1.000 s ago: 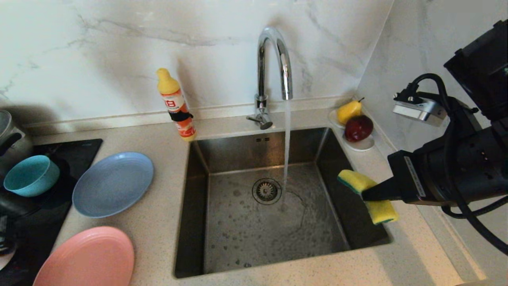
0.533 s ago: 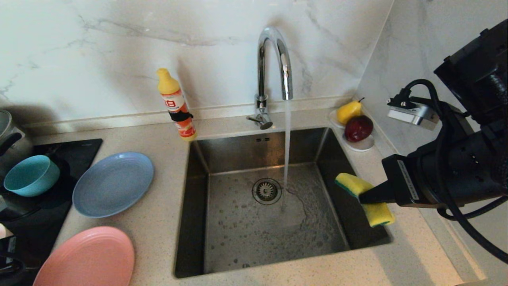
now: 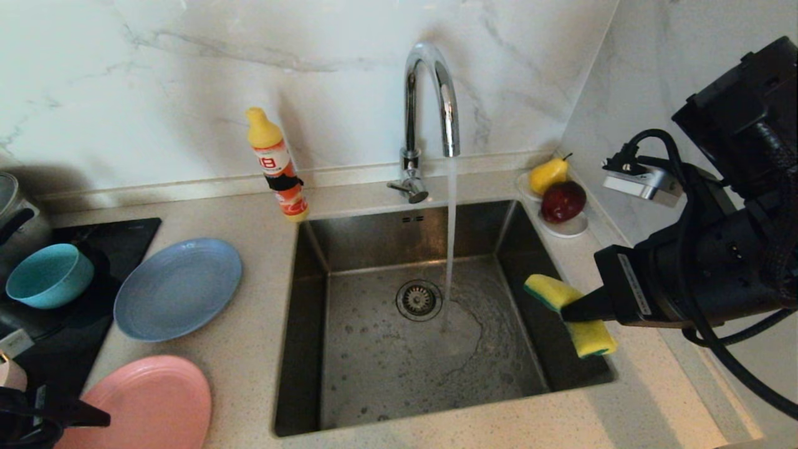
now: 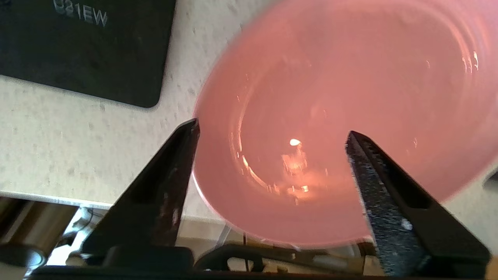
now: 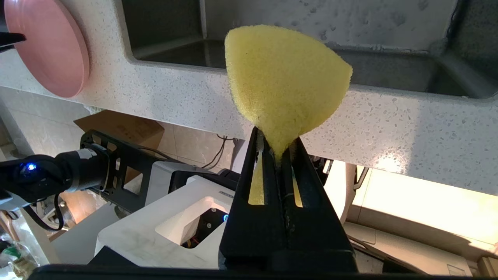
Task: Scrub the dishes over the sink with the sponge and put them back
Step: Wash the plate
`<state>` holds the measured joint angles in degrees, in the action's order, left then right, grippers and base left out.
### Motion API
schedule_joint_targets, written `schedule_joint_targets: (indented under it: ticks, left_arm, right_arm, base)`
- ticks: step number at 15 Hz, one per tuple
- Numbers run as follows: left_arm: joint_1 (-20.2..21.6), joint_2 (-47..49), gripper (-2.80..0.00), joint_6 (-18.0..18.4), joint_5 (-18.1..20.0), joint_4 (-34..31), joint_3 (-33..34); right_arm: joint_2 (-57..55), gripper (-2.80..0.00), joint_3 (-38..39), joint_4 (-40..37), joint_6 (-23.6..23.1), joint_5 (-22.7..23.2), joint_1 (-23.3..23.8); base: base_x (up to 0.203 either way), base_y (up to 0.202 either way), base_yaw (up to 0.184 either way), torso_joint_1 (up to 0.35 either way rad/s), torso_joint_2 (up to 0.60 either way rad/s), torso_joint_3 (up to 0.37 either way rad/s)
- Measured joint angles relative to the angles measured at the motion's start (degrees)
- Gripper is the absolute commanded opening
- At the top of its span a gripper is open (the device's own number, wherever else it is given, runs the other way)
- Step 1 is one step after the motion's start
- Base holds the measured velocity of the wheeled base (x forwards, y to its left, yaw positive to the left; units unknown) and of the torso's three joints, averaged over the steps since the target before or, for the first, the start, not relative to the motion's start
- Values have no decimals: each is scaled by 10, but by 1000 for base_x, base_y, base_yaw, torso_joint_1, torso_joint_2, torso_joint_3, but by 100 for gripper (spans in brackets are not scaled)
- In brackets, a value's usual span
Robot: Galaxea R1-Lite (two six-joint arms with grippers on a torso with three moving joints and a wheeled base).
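Observation:
The salmon-pink plate point(image 3: 146, 402) lies flat on the counter at the front left. My left gripper point(image 4: 272, 128) hovers over its near rim point(image 4: 311, 217), open, jaws spread wide with nothing gripped; in the head view it point(image 3: 75, 416) shows at the bottom left corner. A grey-blue plate point(image 3: 177, 288) and a teal bowl point(image 3: 48, 274) sit behind it. My right gripper point(image 3: 570, 310) is shut on the yellow sponge point(image 3: 586, 337), held above the right side of the steel sink point(image 3: 299, 349). The sponge point(image 5: 284, 77) bulges out past the fingertips.
Water runs from the chrome tap point(image 3: 430, 93) into the basin beside the drain point(image 3: 419, 300). A detergent bottle point(image 3: 277, 165) stands behind the sink's left corner. A white dish with fruit point(image 3: 561, 196) sits at the back right. A black cooktop point(image 3: 118, 240) and steel pot point(image 3: 12, 212) are far left.
My left gripper has come into the head view at the bottom left beside the pink plate. The right gripper with the sponge has barely moved.

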<state>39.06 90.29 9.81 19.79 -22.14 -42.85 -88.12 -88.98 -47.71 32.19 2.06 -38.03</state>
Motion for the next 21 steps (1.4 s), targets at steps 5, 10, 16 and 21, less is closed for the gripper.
schedule_joint_targets:
  ticks: [5, 10, 16, 21]
  left_arm:
    - [29, 26, 0, -1, -4, 60, 5]
    - [35, 33, 0, 3, 12, 56, 18]
    - [35, 42, 0, 1, 67, 57, 41]
    - [35, 48, 0, 0, 91, 61, 51]
  right_arm:
    - [5, -280, 5, -1, 0, 0, 0]
    - [5, -280, 4, 0, 0, 0, 0]
    - [5, -280, 5, 0, 0, 0, 0]
    - [6, -280, 6, 0, -1, 0, 0]
  base:
    - [0, 0, 0, 0, 0, 0]
    - [0, 0, 0, 0, 0, 0]
    - [0, 0, 0, 0, 0, 0]
    - [0, 0, 0, 0, 0, 0]
